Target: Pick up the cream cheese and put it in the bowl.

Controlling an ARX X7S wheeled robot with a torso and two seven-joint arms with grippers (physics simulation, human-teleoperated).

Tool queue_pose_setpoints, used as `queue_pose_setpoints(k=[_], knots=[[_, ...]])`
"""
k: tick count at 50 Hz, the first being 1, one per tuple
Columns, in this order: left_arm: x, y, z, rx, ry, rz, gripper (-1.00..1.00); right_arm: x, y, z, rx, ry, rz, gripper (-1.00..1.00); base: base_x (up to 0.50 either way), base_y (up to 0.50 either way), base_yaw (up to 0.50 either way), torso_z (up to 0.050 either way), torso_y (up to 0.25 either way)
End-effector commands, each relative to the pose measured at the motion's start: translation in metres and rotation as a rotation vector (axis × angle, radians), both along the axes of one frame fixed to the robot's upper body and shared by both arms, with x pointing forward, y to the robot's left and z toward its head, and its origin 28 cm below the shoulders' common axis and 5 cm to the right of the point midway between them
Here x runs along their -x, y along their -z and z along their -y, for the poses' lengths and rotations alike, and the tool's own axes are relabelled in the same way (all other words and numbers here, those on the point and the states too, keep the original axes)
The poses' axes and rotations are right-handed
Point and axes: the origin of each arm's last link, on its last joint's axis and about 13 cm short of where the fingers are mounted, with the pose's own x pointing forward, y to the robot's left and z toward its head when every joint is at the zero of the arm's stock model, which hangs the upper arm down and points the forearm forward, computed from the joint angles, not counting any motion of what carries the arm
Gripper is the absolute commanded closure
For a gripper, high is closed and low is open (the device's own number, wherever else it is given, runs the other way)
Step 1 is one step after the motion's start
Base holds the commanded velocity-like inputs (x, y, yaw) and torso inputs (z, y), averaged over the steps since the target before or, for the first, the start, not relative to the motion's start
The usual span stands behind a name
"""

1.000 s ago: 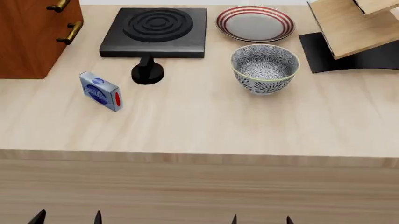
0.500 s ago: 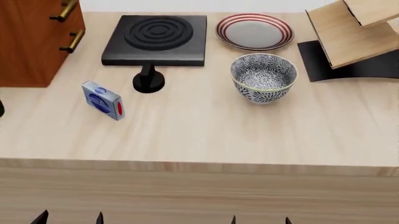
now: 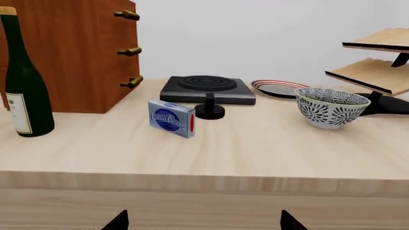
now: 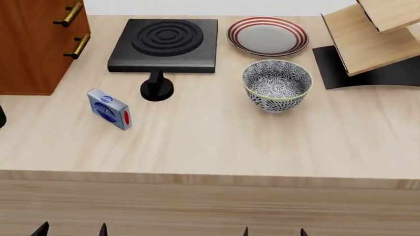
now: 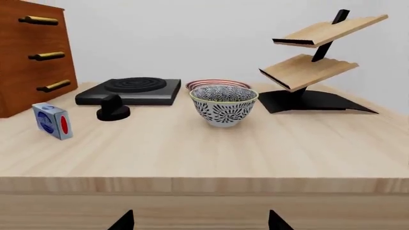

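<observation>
The cream cheese (image 4: 109,109) is a small pale blue box with a blue oval logo and a red mark on its end. It stands on edge on the left part of the wooden counter (image 4: 210,142); it also shows as the cream cheese (image 3: 171,118) and the cream cheese (image 5: 52,120). The blue-and-white patterned bowl (image 4: 277,84) stands upright and empty to its right, seen too as the bowl (image 3: 331,106) and the bowl (image 5: 223,104). My left gripper (image 4: 72,229) and right gripper (image 4: 274,231) are both open, low in front of the counter's front edge and far from both things. Only the black fingertips show.
A black burner (image 4: 164,38) with a black knob (image 4: 156,88) sits behind the box. A red-ringed white plate (image 4: 268,35) lies behind the bowl. A brown drawer cabinet (image 4: 33,44) stands at far left, with a green wine bottle (image 3: 22,81) beside it. A tiered wooden rack (image 4: 367,34) stands at far right.
In the head view everything on the counter has slid down a little, so the view itself has moved. The box and the bowl keep their places, and both grippers' fingertips look the same.
</observation>
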Motion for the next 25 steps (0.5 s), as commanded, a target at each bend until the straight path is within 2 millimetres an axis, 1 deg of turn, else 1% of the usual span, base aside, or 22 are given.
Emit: queue_pose_setpoints(k=[1, 4, 5, 6, 11, 12, 15, 18, 22, 25], knots=[[0.000, 0.000, 0.000, 0.004, -0.011, 0.006, -1.00, 0.001, -0.001, 0.000, 0.000, 0.007, 0.005, -1.00, 0.00, 0.00, 0.00, 0.050, 0.000], [0.001, -0.001, 0.000, 0.005, -0.013, 0.016, -1.00, 0.002, -0.003, 0.001, 0.011, 0.015, 0.019, -1.00, 0.00, 0.00, 0.00, 0.050, 0.000], [0.001, -0.001, 0.001, -0.017, -0.050, 0.017, -1.00, 0.003, -0.004, 0.001, 0.017, 0.014, 0.028, -1.00, 0.00, 0.00, 0.00, 0.045, 0.000], [0.003, -0.002, 0.002, -0.052, -0.047, 0.051, -1.00, 0.003, -0.005, 0.001, 0.020, 0.015, 0.033, -1.00, 0.00, 0.00, 0.00, 0.000, 0.000], [0.006, -0.008, 0.002, -0.039, -0.054, 0.018, -1.00, 0.004, -0.009, 0.003, 0.006, 0.011, 0.042, -1.00, 0.00, 0.00, 0.00, 0.000, 0.000], [0.008, -0.009, 0.002, -0.049, -0.057, 0.019, -1.00, 0.005, -0.009, 0.002, 0.030, 0.001, 0.044, -1.00, 0.00, 0.00, 0.00, 0.000, 0.000], [0.010, -0.017, 0.003, -0.039, -0.055, 0.040, -1.00, 0.005, -0.016, 0.003, 0.026, 0.006, 0.057, -1.00, 0.00, 0.00, 0.00, 0.000, 0.000], [0.010, -0.029, 0.002, -0.033, -0.052, 0.074, -1.00, 0.007, -0.026, 0.003, 0.082, -0.003, 0.096, -1.00, 0.00, 0.00, 0.00, 0.000, 0.000], [0.009, -0.039, 0.001, -0.032, -0.068, 0.086, -1.00, 0.009, -0.037, 0.003, 0.065, -0.004, 0.114, -1.00, 0.00, 0.00, 0.00, 0.000, 0.000], [0.013, -0.049, 0.003, -0.030, -0.061, 0.101, -1.00, 0.009, -0.042, 0.003, 0.124, -0.012, 0.132, -1.00, 0.00, 0.00, 0.00, 0.000, 0.000]])
